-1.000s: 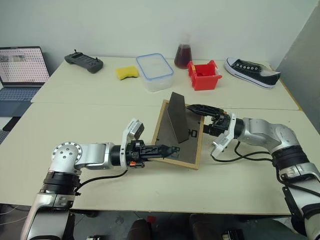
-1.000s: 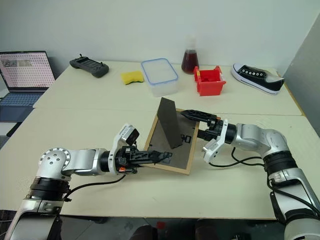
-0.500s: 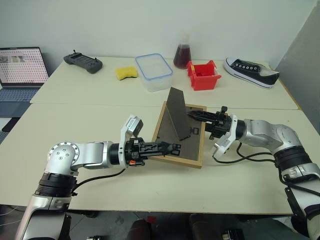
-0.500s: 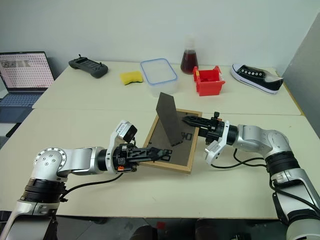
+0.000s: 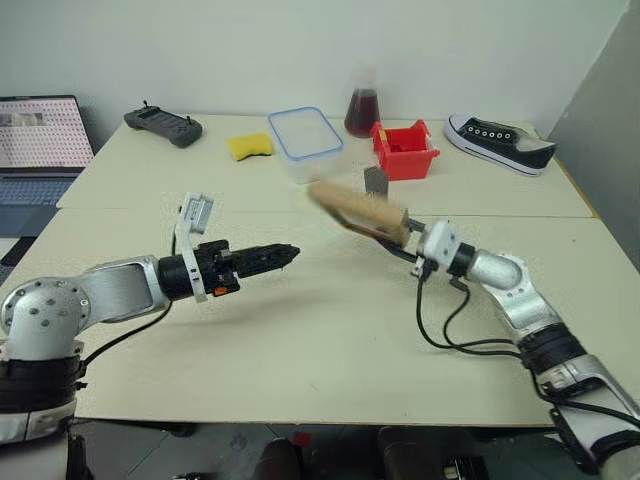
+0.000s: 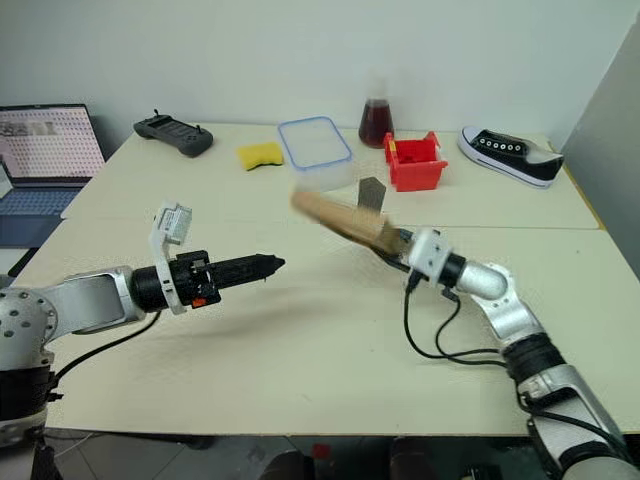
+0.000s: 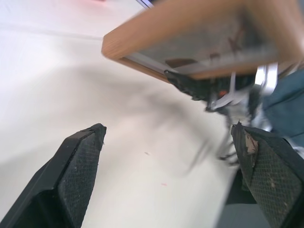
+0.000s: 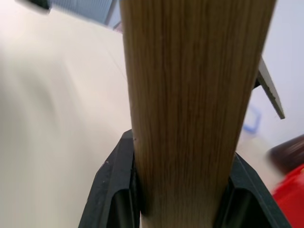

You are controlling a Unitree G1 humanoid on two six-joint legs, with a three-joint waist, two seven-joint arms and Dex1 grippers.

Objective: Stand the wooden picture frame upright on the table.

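One small light-wood rectangular picture frame (image 5: 358, 211) — stiff, light, slippery-edged | clamped edgewise in right end effector (image 8: 176, 190), aloft over cream worktop (image 5: 330, 340) | left end effector (image 7: 171, 171) spread wide, empty — best pinched on rim, off glass

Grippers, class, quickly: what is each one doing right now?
Left gripper: open, holding nothing.
Right gripper: shut on the picture frame, lifted off the table.

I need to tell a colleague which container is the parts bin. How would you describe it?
On the table's far half stand a clear lidded box, a flask of dark liquid and a sneaker. The bin sits between flask and sneaker: small, open-topped, the only bright red thing.
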